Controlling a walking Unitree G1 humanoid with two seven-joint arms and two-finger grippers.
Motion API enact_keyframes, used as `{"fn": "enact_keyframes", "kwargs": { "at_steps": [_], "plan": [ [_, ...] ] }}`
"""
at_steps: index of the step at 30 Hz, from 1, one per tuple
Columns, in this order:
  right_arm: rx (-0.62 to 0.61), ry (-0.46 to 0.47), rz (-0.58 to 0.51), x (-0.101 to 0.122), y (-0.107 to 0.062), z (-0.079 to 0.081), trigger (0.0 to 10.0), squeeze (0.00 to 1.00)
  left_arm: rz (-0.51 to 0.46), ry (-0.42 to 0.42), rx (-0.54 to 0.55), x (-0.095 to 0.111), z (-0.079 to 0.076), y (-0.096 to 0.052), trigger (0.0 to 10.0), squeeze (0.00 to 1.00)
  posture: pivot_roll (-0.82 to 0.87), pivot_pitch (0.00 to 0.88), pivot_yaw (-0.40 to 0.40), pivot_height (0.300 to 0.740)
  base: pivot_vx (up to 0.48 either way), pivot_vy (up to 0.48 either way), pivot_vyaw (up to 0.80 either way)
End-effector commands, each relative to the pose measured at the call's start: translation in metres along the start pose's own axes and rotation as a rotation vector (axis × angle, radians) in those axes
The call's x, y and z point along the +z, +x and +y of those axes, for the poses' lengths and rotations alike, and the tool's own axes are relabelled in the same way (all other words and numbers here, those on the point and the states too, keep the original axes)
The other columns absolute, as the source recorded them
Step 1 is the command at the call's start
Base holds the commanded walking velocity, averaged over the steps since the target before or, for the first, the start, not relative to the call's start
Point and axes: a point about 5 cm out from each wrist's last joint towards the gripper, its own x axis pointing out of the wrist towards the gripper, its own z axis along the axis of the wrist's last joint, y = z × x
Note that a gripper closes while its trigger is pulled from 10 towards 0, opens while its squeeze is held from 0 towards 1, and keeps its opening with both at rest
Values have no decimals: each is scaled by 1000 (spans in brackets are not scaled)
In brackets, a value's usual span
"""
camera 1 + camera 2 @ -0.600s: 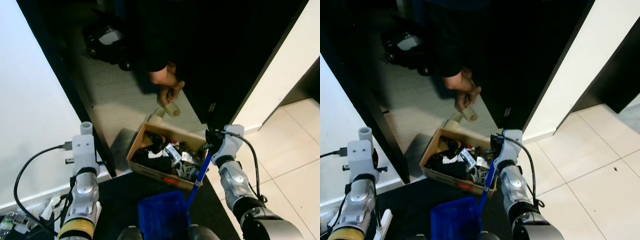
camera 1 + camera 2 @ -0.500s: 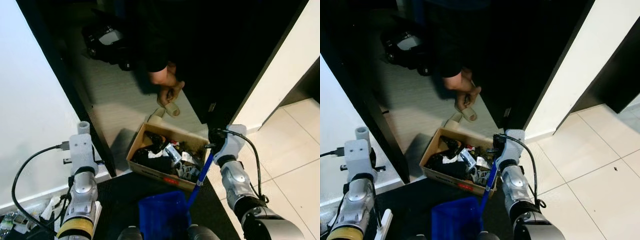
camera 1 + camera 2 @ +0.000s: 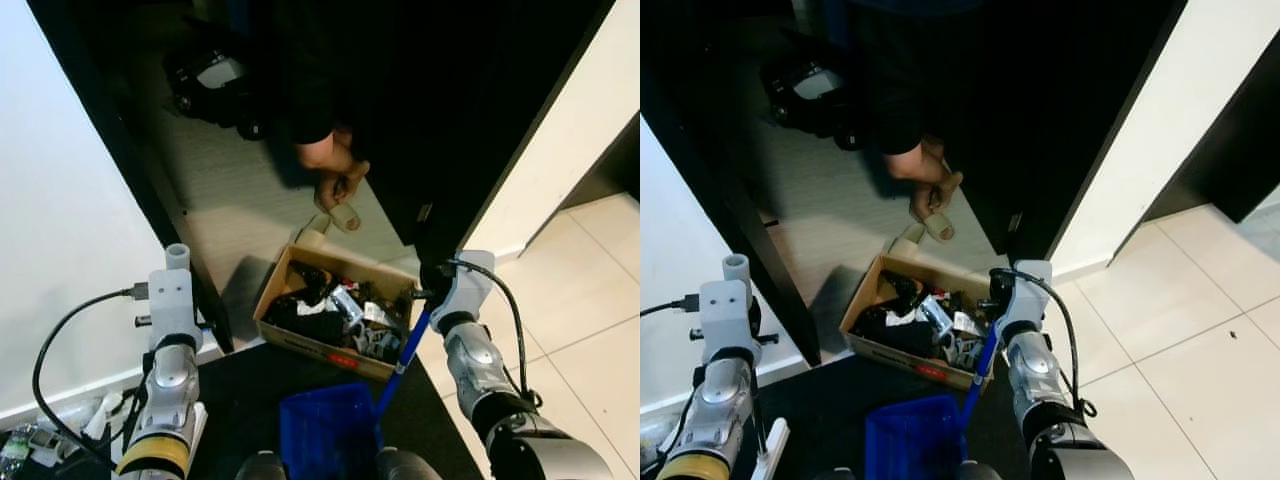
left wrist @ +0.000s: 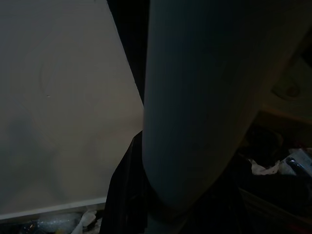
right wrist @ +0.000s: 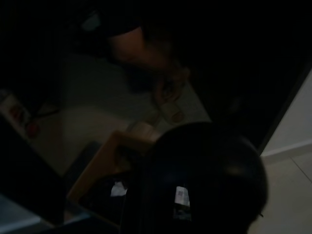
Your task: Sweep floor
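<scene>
The right gripper (image 3: 432, 300) grips a blue handle (image 3: 404, 352) running toward 7 o'clock to a blue dustpan (image 3: 328, 436). At 8 o'clock sits a cardboard box (image 3: 300, 335); beyond it, a person's feet (image 3: 335, 180). Left gripper's (image 3: 172, 275) fingers: cannot tell.

The person (image 3: 300, 80) beyond the box (image 3: 335, 320) is mostly lost in shadow and cut by the top edge; one hand (image 3: 335, 175) shows, gripping something pale and too small to name. The box's jumbled contents are too small to tell apart. Nearer than the box, the blue bin (image 3: 325, 435) is cut by the bottom edge. A dark rounded shape (image 5: 204, 175) blocks the right wrist view.
</scene>
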Motion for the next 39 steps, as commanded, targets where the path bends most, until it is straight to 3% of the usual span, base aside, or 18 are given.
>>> {"fn": "enact_keyframes", "kwargs": {
  "at_steps": [1,9,17,39],
  "plan": [
    [6,-8,72,-13,-6,0,10000,0,11,-51,-38,1,-10,0,10000,0,73,80,-59,740,0,0,0],
    [18,-28,83,-12,-4,1,10000,0,9,-62,-35,4,-12,1,10000,0,74,94,-63,740,0,0,0],
    [31,-68,94,-13,-4,3,10000,0,14,-68,-45,4,-18,0,10000,0,73,91,-69,740,0,0,800],
    [39,-69,40,-1,3,5,10000,0,11,-67,-63,7,-25,1,10000,0,69,88,-75,740,0,0,800]
  ]
}}
